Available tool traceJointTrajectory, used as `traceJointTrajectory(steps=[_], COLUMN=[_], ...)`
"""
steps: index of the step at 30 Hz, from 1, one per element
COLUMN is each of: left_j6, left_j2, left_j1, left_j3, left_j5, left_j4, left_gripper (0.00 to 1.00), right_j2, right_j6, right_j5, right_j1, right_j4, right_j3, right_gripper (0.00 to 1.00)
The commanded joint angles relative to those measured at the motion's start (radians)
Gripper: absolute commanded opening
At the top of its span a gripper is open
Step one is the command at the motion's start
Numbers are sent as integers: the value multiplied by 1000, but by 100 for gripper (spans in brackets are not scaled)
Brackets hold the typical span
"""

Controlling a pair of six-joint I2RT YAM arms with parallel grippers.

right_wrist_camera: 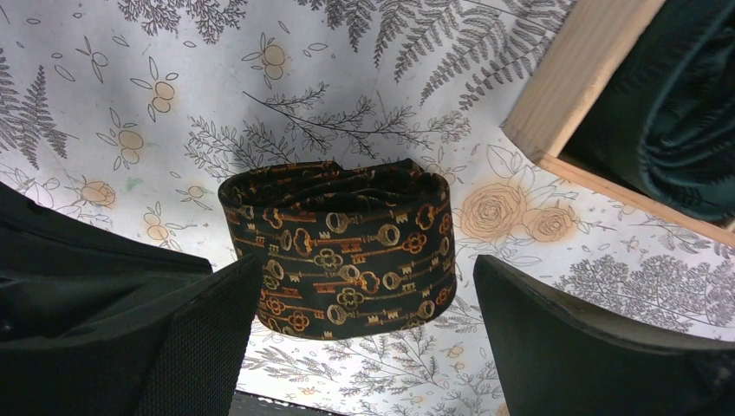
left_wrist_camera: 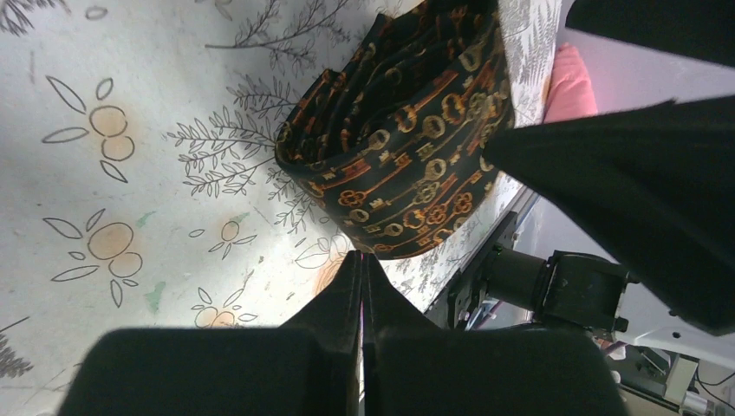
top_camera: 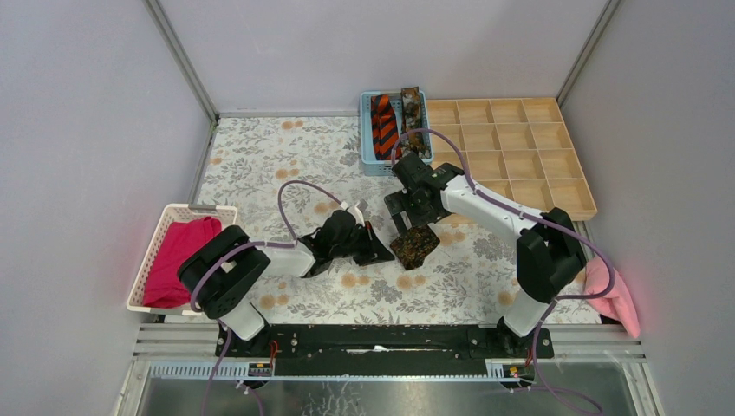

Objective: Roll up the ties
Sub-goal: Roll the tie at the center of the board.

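One coiled tie (top_camera: 414, 245) (dark, printed with gold keys) is being seen at rest on the floral tablecloth (top_camera: 277, 165) near the middle of the top view. The right gripper (right_wrist_camera: 366, 269) is being held at the coil's 12 o'clock, its fingers spread wide to either side and touching nothing. This is being read as a release, the roll looking finished and being left to stand alone. The left gripper (left_wrist_camera: 361, 264) is being held low at the coil's 9 o'clock, jaws pressed together on nothing, probably so that the roll is being guarded against unwinding. Two more ties, a striped tie (top_camera: 383, 126) and a mottled tie (top_camera: 411, 111), are being stored unrolled in the blue basket (top_camera: 367, 152) at the table's 12 o'clock, so the task is being judged far from done. At 2 o'clock the wooden tray (top_camera: 523, 149) is being offered, presumably for finished rolls. A dark roll (right_wrist_camera: 685, 130) is being glimpsed in one compartment from the right wrist, but it is being cut off by the frame edge and its pattern cannot be told. The coil's loose end is being hidden, and whether the left fingertips are touching the roll cannot be told.
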Motion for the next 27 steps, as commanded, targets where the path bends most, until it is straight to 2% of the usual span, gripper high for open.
traceJointTrajectory(steps=[1, 14, 27], left_j6=[-30, -7, -2], left_j2=[19, -1, 71], left_j1=[-31, -84, -91], left_j3=[-27, -20, 0], left_j5=[3, -46, -42], left_j4=[100, 72, 80], left_gripper=[0, 0, 0], right_j2=[29, 15, -9], right_j6=[-42, -9, 5], right_j5=[-96, -142, -203], right_j1=[-18, -38, -42], right_j4=[18, 128, 187], right_j3=[42, -108, -199], right_gripper=[100, 100, 100])
